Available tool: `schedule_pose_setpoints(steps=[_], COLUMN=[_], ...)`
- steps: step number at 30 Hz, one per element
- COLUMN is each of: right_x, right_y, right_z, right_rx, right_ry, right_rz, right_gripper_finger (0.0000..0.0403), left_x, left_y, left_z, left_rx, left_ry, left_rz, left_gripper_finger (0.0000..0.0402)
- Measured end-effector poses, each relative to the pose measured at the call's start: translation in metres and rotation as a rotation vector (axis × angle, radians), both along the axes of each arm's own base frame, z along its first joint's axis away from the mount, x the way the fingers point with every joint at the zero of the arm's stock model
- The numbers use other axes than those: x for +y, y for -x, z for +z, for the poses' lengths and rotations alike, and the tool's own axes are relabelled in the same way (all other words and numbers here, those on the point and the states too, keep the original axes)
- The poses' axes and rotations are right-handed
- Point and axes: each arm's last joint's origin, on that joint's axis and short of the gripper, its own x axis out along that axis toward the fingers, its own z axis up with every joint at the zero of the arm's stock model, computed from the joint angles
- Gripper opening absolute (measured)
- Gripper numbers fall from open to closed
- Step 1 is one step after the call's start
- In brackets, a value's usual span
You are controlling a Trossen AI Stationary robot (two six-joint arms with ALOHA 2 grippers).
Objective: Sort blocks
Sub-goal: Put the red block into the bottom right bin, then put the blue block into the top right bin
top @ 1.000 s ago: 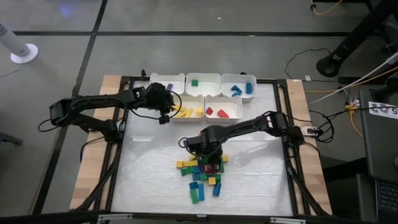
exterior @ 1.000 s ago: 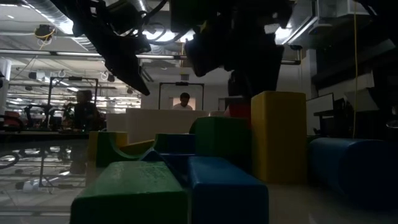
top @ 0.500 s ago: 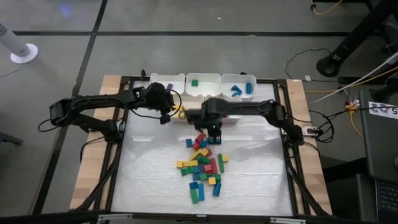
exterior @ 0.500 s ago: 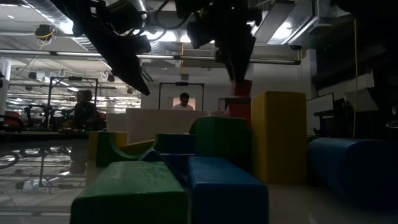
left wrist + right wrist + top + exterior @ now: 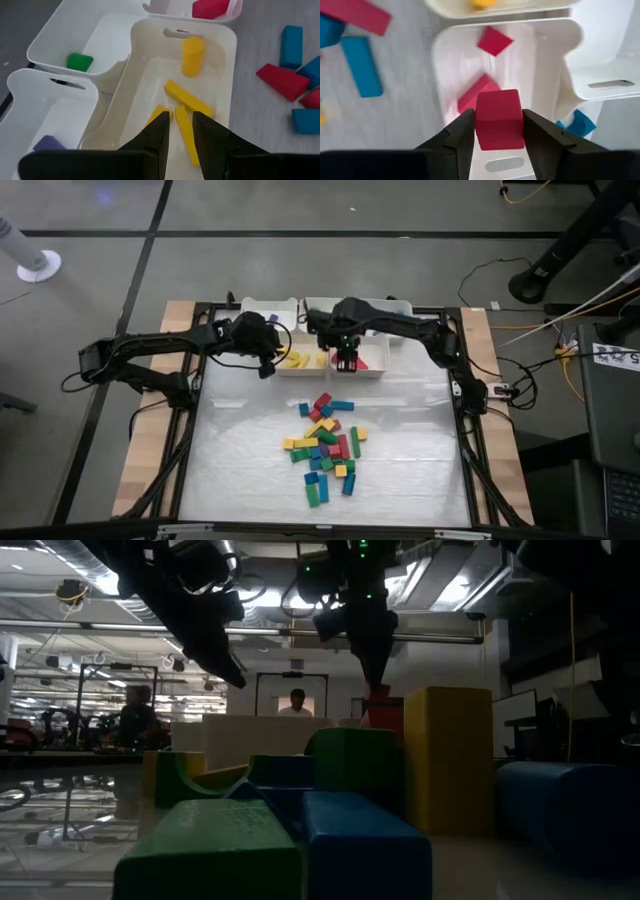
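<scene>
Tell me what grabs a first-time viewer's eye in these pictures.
First, the right gripper holding a red cube between its fingers, right above the white bin that already holds two red blocks. Next, the bright heap of mixed blocks in the middle of the table. The left gripper waits partly open over the bin of yellow pieces.

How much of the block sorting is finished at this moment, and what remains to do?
Partly done. The white bins already hold a few blocks by colour: yellow pieces in one, two red ones in another. In hand: the right pincer carries a red cube over the red bin. The left pincer waits, partly open, over the yellow bin. Left: the mixed pile on the table, most of the blocks.
</scene>
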Motion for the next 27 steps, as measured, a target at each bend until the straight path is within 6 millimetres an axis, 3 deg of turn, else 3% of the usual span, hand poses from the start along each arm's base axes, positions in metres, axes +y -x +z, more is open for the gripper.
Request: schedule_pose_setpoints(steps=[10, 19, 23, 27], right_x=[-0.012, -0.012, -0.01, -0.007], right_y=[-0.003, 0.004, 0.006, 0.013], right_z=[0.0, 0.0, 0.003, 0.019], right_rx=[-0.057, 0.031, 0.025, -0.02], right_ry=[0.032, 0.08, 0.057, 0.014], right_rz=[-0.024, -0.029, -0.027, 0.002], right_gripper_finger=[0.0243, 0.0261, 0.0261, 0.0261], left_x=[-0.004, -0.046, -0.063, -0.079], left_y=[-0.01, -0.025, -0.034, -0.047], left_z=[0.019, 0.023, 0.019, 0.01], left_rx=[-0.093, -0.189, -0.19, -0.186], left_ry=[0.015, 0.209, 0.248, 0.257], left_rz=[-0.076, -0.342, -0.284, -0.225], left_gripper_finger=[0.0075, 0.0075, 0.0092, 0.0138])
